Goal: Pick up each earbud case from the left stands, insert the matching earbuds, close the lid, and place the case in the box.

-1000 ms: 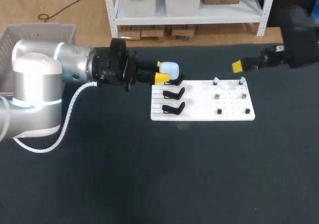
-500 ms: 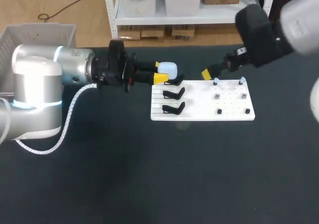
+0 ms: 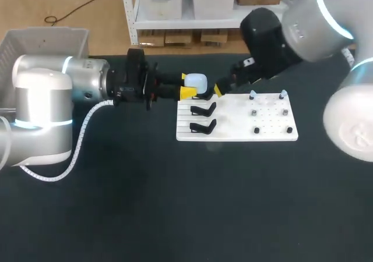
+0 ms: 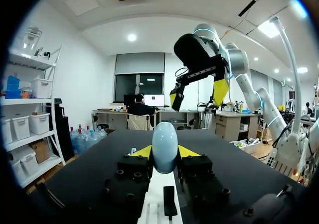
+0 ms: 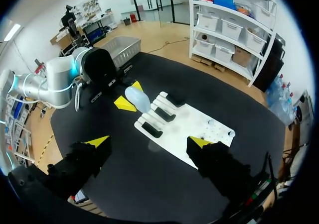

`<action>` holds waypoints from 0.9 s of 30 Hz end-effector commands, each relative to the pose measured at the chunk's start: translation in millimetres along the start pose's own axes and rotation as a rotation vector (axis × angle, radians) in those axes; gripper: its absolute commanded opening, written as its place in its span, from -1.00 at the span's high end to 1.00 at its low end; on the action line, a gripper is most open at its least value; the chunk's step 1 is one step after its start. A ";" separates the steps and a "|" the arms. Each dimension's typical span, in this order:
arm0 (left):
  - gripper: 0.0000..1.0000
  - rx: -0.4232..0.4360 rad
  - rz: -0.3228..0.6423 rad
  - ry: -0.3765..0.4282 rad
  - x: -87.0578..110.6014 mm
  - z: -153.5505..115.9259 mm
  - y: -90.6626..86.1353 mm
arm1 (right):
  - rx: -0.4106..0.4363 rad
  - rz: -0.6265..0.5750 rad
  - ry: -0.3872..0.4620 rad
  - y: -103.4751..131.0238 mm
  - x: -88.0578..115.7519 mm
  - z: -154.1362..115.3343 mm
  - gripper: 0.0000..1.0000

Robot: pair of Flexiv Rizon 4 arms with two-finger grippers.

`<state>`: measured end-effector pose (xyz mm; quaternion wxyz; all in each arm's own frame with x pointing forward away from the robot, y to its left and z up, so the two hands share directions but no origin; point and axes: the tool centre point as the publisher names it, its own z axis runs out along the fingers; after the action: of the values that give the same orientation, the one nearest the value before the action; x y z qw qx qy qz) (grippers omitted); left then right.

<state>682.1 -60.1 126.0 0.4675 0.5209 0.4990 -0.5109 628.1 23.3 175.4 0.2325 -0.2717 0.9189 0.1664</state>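
1. Bench [image 3: 175, 215]: a black surface. A white board [image 3: 274, 135] lies flat on it in the upper middle-right of the head view.
2. Left arm: it enters from the left of the frame and lies level above the bench. The left gripper [image 3: 187, 84] is at the board's far left corner.
3. Left fingers: closed onto the pale blue earbud case [image 3: 198, 81], with one yellow tip touching it on each side. In the left wrist view the case stands upright between the tips.
4. Case location: upper middle of the head view, over the farthest of three stand positions. It cannot be told whether the case rests on a stand there. The middle stand [image 3: 203, 108] and the near stand [image 3: 203, 125], both black, sit on the board's left part.
5. Right arm: it enters from the upper right. The right gripper [image 5: 149, 142] hangs above the board's far edge, near the case and apart from it.
6. Right fingers: spread wide, with nothing held between them.
7. Board, right part: two pale earbuds [image 3: 252, 94] sit in the far row and four dark pieces [image 3: 254, 112] nearer. They are too small to describe further.
8. Box [image 3: 46, 38]: a grey container at the upper left of the frame, beyond the bench's left edge.
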 end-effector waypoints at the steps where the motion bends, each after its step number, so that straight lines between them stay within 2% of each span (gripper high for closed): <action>1: 1.00 -0.006 0.002 -0.001 0.2 0.2 -1.8 | 0.059 0.005 0.016 4.8 -6.8 11.5 -1.00; 27: 1.00 -0.006 0.002 -0.001 0.2 0.2 -1.8 | 0.044 0.030 0.076 0.9 -24.5 49.0 -1.00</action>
<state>682.1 -60.5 126.1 0.4676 0.5208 0.4995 -0.5106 657.9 53.1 148.9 0.2042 -0.2585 0.9338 0.1398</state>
